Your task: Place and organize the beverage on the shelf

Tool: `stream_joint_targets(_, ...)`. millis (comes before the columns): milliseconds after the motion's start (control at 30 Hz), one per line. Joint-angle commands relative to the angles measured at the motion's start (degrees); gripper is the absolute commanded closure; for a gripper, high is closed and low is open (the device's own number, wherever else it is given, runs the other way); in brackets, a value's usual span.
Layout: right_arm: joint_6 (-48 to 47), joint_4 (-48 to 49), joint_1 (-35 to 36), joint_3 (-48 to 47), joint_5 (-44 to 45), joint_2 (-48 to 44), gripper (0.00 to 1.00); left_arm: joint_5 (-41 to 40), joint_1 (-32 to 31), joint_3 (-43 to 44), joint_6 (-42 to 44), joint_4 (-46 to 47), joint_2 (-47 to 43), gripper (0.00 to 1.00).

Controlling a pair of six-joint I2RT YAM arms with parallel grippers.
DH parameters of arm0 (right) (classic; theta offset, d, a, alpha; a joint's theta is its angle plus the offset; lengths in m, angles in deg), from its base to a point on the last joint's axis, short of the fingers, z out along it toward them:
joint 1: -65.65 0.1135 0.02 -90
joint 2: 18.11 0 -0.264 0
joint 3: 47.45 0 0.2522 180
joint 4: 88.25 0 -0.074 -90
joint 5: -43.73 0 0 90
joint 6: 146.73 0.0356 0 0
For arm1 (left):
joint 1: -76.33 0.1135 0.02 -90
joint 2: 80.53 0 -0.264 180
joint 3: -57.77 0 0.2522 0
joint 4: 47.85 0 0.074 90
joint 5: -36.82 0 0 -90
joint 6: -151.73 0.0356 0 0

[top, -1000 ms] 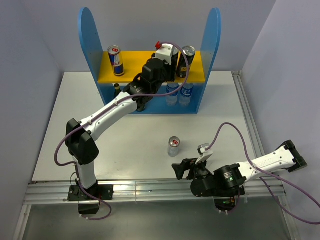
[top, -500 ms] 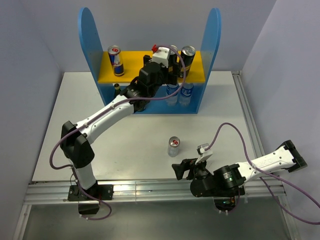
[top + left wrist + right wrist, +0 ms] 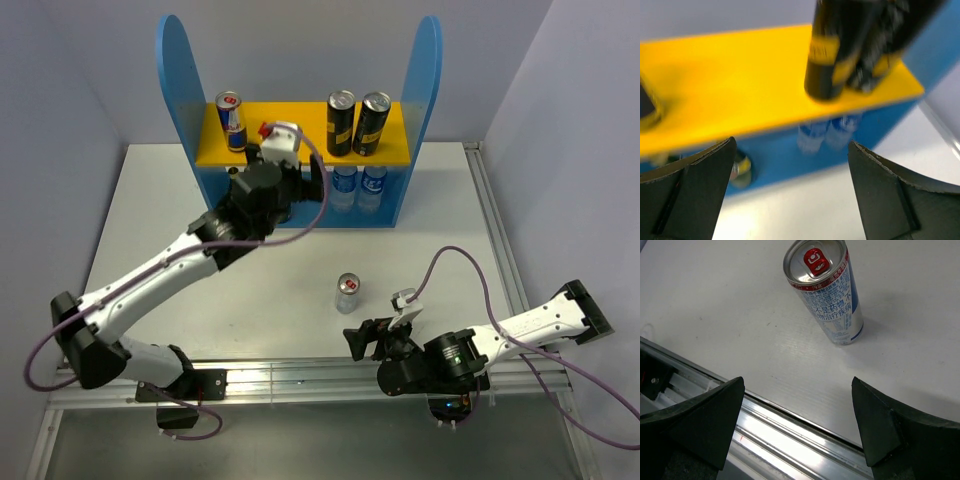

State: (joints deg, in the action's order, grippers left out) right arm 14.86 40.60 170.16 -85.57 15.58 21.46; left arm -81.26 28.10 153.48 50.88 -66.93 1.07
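Overhead: left gripper (image 3: 312,185) spread open, empty, just before the shelf (image 3: 172,60); two dark cans (image 3: 341,122) ahead-right on its yellow board (image 3: 398,135). The right wrist view shows the silver can (image 3: 827,295) upright ahead of the released right gripper (image 3: 797,382), with bare bench (image 3: 715,315) around and the edge rail (image 3: 790,440) beneath.

The left wrist view was smeared with blur: the two dark cans (image 3: 840,55) ran off the top edge with their print unreadable, the two blue-labelled bottles (image 3: 827,132) under the yellow board (image 3: 730,85) were pale smudges, and the blue-silver can (image 3: 646,107) was a sliver at the left edge. A small greenish bottle (image 3: 742,170) on the lower level sat half behind a finger (image 3: 695,190) of the left gripper (image 3: 790,145). From above, the left arm (image 3: 160,270) hid the left part of the lower level of the shelf (image 3: 175,80).
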Motion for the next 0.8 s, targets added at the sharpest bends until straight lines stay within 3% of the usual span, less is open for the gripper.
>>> stream_joint_targets(0,2.06,-0.49,0.61,-2.10,2.76,0.15,0.05,-10.05,-6.95,-6.96,-3.20,-5.74,-7.74,0.01)
stream_joint_targets(67,2.41,-1.02,0.61,-2.18,2.93,0.07,0.05,-15.16,-13.69,-14.34,-8.55,-8.55,-10.92,0.01)
stream_joint_targets(167,5.12,-3.99,0.61,-2.62,3.72,0.59,0.05,-15.17,-21.70,-25.76,-18.56,-8.74,-18.29,0.01)
stream_joint_targets(300,18.57,-13.76,0.61,-4.47,5.57,3.04,0.06,-16.30,-30.94,-42.26,-27.19,-3.93,-22.36,0.01)
stream_joint_targets(400,27.35,-20.25,0.61,-6.31,6.01,6.99,0.06,-18.07,-37.89,-48.70,-30.72,2.56,-21.84,0.01)
stream_joint_targets(533,42.98,-35.41,0.61,-9.73,6.19,15.16,0.04,-15.26,-42.82,-54.61,-28.53,20.37,-16.75,0.01)
stream_joint_targets(633,55.55,-43.62,0.70,-12.98,5.48,22.29,0.01,-13.85,-42.91,-55.32,-26.07,33.65,-5.80,0.01)
stream_joint_targets(767,56.81,-45.32,2.45,-13.70,6.18,25.73,0.00,-14.55,-42.92,-51.38,-21.06,43.28,5.19,0.01)
